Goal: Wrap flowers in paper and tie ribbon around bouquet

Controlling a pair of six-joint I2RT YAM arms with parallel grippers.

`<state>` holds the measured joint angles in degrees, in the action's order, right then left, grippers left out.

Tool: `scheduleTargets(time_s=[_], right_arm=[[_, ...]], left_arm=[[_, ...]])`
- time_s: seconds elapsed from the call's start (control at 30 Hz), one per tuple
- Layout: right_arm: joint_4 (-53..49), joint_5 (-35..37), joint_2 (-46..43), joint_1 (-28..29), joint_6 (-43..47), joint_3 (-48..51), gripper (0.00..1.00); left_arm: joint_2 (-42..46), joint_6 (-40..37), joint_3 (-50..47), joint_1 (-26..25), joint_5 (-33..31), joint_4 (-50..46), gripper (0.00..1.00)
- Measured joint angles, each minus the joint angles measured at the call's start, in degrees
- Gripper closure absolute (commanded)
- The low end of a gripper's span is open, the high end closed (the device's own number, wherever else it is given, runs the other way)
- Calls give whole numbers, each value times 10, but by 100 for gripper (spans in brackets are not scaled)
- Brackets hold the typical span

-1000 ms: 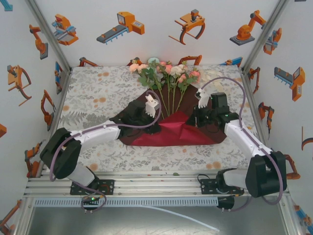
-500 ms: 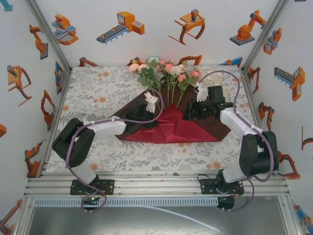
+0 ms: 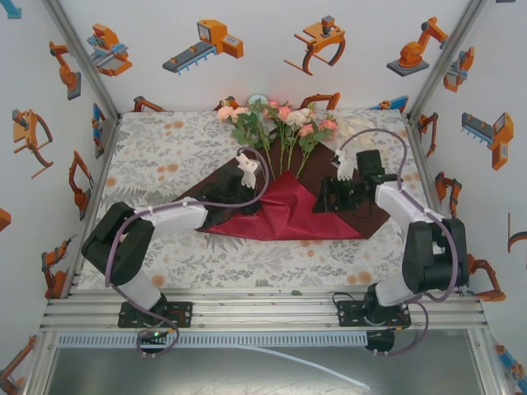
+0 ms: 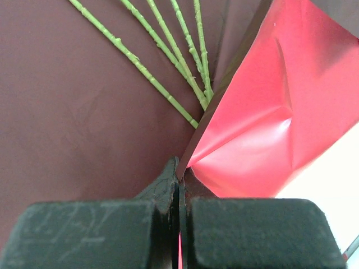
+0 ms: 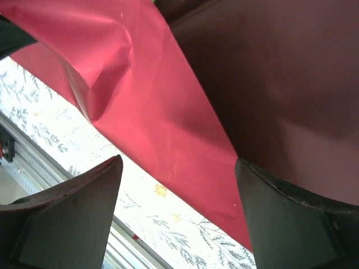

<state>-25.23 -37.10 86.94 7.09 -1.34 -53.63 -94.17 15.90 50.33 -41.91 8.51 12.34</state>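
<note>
While the left pincer (image 4: 179,171) pinches thin creased paper (image 4: 263,123), the right pincer (image 5: 178,168) gapes empty.

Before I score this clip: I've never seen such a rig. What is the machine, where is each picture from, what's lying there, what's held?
Two robot arms, each ending in a two-finger gripper, work at a table. The wide picture looks down from above and behind them; the close-ups come from wrist cameras. On the leaf-printed table cover lies a large dark red paper sheet, partly folded, with green-stemmed pink, peach and cream roses resting their stems on it. The left gripper pinches the folded edge; the right gripper is open, holding nothing.
</note>
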Motion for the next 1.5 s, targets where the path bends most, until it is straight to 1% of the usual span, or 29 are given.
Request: scheduleTargets(time_s=[0.13,0.2,0.27,0.33,0.53,0.6,0.67,0.73,0.83,0.87,1.0,1.1,1.13,1.33,1.5], right_arm=[[-2,-46,36,0,13,0,34],[-2,-51,40,0,15,0,31],[-1,-44,39,0,19,0,27],[1,-34,37,-2,24,0,26],[2,7,28,-19,41,-7,25],[2,11,30,-25,46,-12,26],[5,1,38,-28,53,-18,28],[10,-31,52,-28,58,-26,35],[13,-84,73,-28,61,-34,40],[13,-95,76,-28,62,-34,44],[7,-123,78,-28,71,-35,73],[-5,-132,68,-28,78,-35,95],[-11,-133,60,-28,79,-35,100],[-20,-129,-32,-28,78,-8,100],[-16,-111,-90,-28,67,23,100]], left_arm=[[5,3,-3,1,-3,-1,100],[9,4,-5,1,-6,0,100],[17,4,-11,1,-8,-1,100],[23,4,-14,1,-10,-2,100],[29,5,-16,4,-12,-3,100],[31,5,-18,4,-12,-5,100],[31,4,-18,4,-12,-6,100],[31,4,-18,4,-12,-7,100],[31,5,-18,6,-12,-9,100],[31,5,-18,7,-12,-10,100],[37,13,-21,11,-12,-13,100],[58,18,-30,14,-11,-20,100],[68,20,-33,15,-9,-23,100],[119,23,-41,14,3,-47,100],[131,24,-43,14,5,-53,100]])
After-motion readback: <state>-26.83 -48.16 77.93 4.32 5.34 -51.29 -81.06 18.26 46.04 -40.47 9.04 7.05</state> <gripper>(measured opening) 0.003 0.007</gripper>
